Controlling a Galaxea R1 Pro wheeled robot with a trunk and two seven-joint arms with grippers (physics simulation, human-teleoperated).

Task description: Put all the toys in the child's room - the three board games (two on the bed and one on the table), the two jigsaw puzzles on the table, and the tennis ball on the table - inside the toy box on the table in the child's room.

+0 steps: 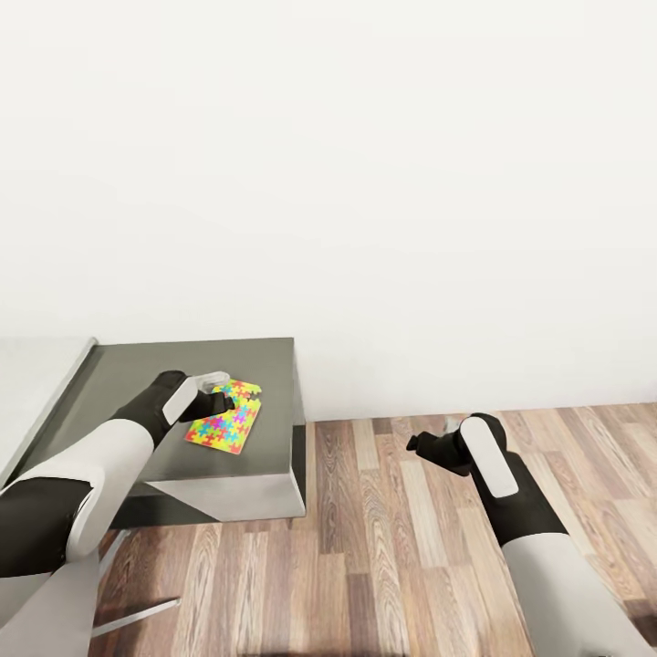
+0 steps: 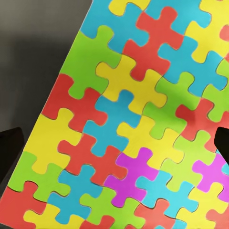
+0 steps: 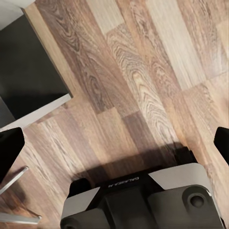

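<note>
A jigsaw puzzle (image 1: 222, 427), a flat sheet of yellow, green, red, blue and pink interlocking pieces, lies on the dark-grey lower section of the table (image 1: 265, 365). My left gripper (image 1: 230, 395) hovers close over the puzzle's far part and hides some of it. In the left wrist view the puzzle (image 2: 129, 119) spans the frame, and the left gripper (image 2: 114, 148) is open, one dark fingertip (image 2: 9, 152) at each side. My right gripper (image 1: 416, 444) hangs open over the wooden floor, away from the table; its fingertips (image 3: 9, 148) frame bare planks.
The paler grey table top (image 1: 36, 374) adjoins the dark section on the left. A white wall stands behind. Wooden floor (image 1: 383, 547) stretches to the right of the table's corner (image 3: 28, 71). The robot's own base (image 3: 138, 200) is seen below the right gripper.
</note>
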